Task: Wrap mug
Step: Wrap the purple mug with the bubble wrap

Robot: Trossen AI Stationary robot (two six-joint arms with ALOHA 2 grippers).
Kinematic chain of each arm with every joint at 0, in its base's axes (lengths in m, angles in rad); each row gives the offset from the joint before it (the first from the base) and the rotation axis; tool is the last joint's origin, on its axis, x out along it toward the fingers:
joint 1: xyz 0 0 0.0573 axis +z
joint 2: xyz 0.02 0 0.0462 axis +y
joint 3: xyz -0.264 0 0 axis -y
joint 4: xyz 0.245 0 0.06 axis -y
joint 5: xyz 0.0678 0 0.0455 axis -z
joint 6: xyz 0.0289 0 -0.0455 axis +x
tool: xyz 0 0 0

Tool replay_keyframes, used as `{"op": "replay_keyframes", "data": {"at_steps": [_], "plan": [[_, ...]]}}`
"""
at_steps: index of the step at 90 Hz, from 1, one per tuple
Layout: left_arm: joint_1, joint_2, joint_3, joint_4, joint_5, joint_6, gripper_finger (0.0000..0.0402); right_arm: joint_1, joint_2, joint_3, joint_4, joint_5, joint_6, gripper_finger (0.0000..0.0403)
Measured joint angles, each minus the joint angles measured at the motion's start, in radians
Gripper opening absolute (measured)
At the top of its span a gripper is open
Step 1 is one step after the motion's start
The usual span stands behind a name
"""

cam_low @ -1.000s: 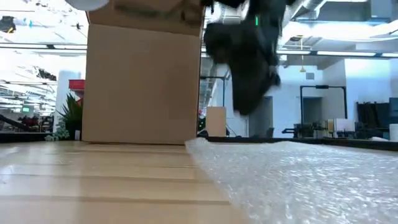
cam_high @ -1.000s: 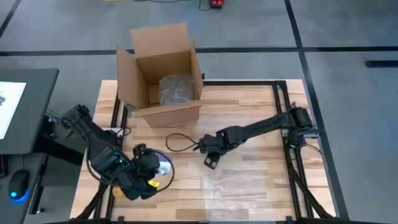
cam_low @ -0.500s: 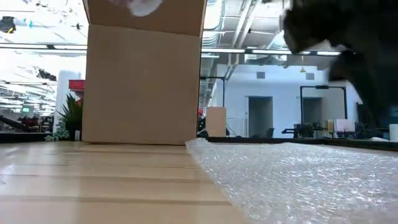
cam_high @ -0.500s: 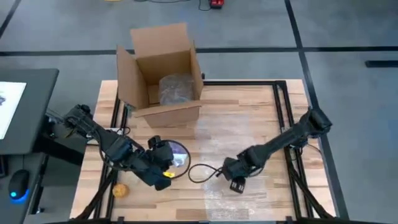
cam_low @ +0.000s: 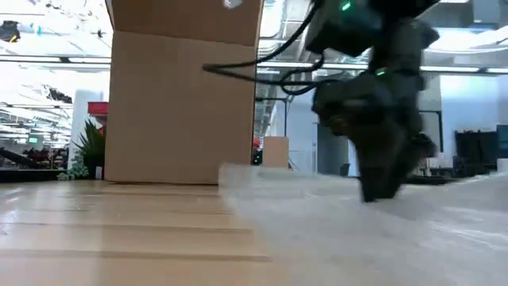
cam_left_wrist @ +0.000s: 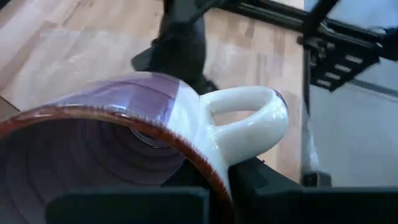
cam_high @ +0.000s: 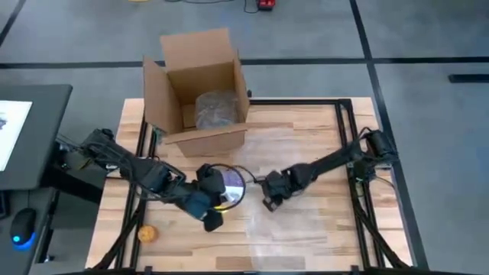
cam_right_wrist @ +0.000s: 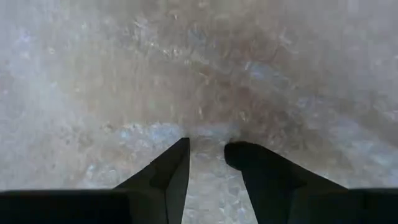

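My left gripper (cam_high: 219, 197) is shut on the mug (cam_high: 231, 186), which is glazed purple and white with a brown rim and a white handle (cam_left_wrist: 245, 115). The mug hangs above the table's middle, just left of a clear bubble wrap sheet (cam_high: 306, 218). That sheet lies on the table's right half. My right gripper (cam_high: 269, 200) stands on the sheet's left part, fingers down and closed on the wrap (cam_right_wrist: 205, 74). In the low view my right gripper (cam_low: 379, 191) meets the wrap (cam_low: 357, 238). My left gripper holds the mug by its rim (cam_left_wrist: 208, 168) beside the handle, one finger inside the cup and one outside. The fingers come from the table's left. The mug lies tilted on its side, mouth toward the wrist, lifted clear of the table. My right gripper pinches a small pucker of the bubble wrap (cam_right_wrist: 208, 134) between its two fingertips, near the sheet's left edge. The fingers come from above, pointing down. The sheet's left edge (cam_low: 230, 171) stands a little off the table; the rest lies on it.
An open cardboard box (cam_high: 200, 92) with a wrapped bundle inside stands at the far edge. A black cable loop (cam_high: 221, 169) lies near the mug. A small orange thing (cam_high: 147, 233) sits at the near left. A black frame rail (cam_high: 348, 145) borders the table's right side.
My left gripper has carried the mug from the near left toward the table's middle and the wrap. My right gripper went toward the near edge, then back toward the far left onto the wrap. The wrap's left edge has lifted and shifted.
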Motion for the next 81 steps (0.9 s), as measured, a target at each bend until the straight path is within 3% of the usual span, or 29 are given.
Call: {"op": "replay_keyframes", "data": {"at_steps": [29,41,53,69,81], "plan": [[0.054,0.116,0.000,0.101,0.097,0.040,0.0000,0.025,-0.295,0.129,-0.516,-0.096,0.061,0.0132],[0.108,0.205,0.000,0.193,0.224,0.077,0.0000,0.163,-0.475,0.128,-0.625,-0.082,0.301,0.0132],[0.179,0.317,0.017,0.237,0.315,0.084,0.0000,0.358,-0.600,0.125,-0.660,0.026,0.635,0.0132],[0.252,0.491,0.153,0.185,0.387,0.146,0.0000,0.525,-0.641,0.125,-0.695,0.158,0.903,0.0132],[0.266,0.621,0.360,-0.010,0.387,0.195,0.0000,0.549,-0.623,0.125,-0.695,0.178,0.905,0.0132]]}}
